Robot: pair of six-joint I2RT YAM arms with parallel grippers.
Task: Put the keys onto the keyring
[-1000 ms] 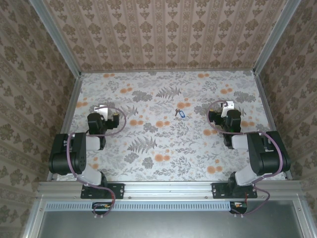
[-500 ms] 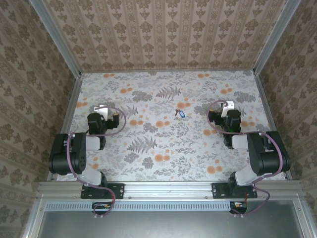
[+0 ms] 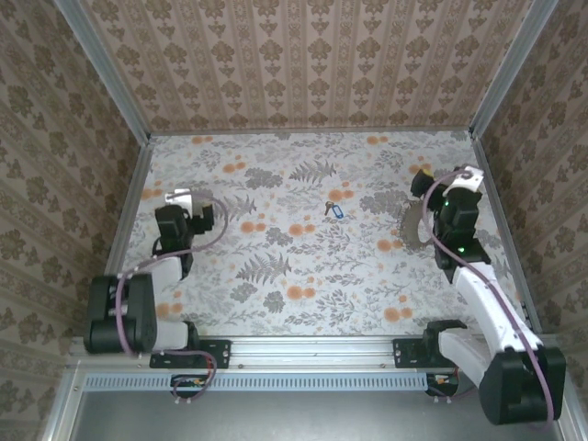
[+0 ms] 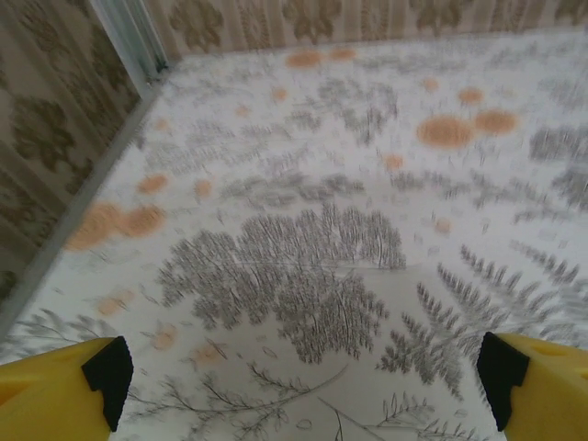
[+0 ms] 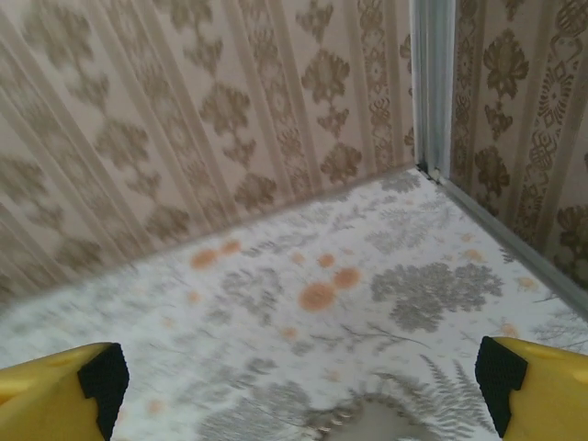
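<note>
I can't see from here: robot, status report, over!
Left gripper, right gripper: jaws open, empty. Small blue-tagged metal keys loose on floral table, centre, untouched. Nothing blocking them.

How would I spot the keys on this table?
On the flowered table, look near its middle, between the left arm and the right arm. The keys lie there: a tiny bright blue tag with a dark metal part, the only blue among grey and orange prints.
</note>
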